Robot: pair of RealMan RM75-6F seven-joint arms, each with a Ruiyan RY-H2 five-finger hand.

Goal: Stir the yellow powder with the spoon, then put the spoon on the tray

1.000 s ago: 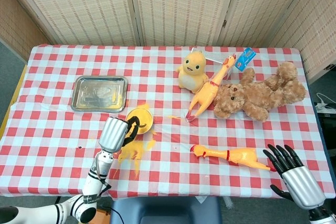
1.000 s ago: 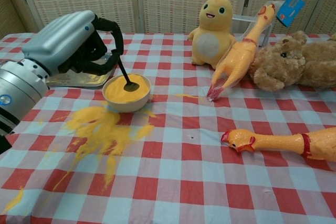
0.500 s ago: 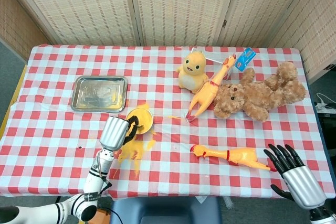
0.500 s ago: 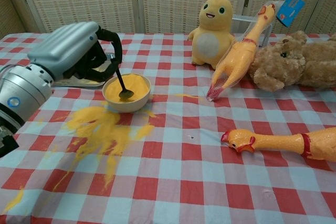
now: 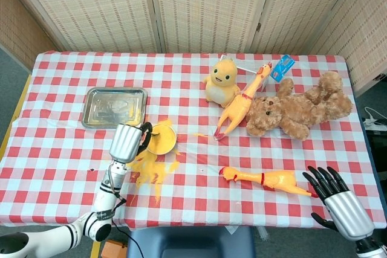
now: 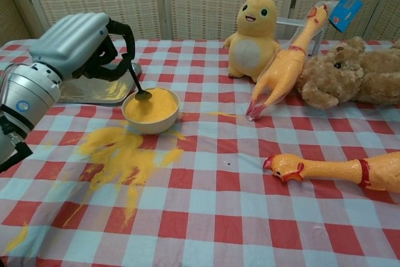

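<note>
A small bowl (image 6: 150,112) (image 5: 162,138) full of yellow powder stands left of the table's middle. My left hand (image 6: 78,47) (image 5: 127,142) grips a dark spoon (image 6: 139,86), whose bowl sits at the left rim of the bowl, just above the powder. The steel tray (image 5: 115,107) (image 6: 94,90) lies behind and to the left of the bowl. My right hand (image 5: 338,202) hangs off the front right corner of the table, fingers spread, holding nothing.
Spilled yellow powder (image 6: 122,154) covers the cloth in front of the bowl. A yellow plush (image 6: 255,32), a rubber chicken (image 6: 284,67) and a teddy bear (image 6: 353,79) lie at the back right. Another rubber chicken (image 6: 337,170) lies front right.
My left hand has drawn the spoon from the middle of the powder to the bowl's left rim, moving back and left toward the tray. The right hand is still.
</note>
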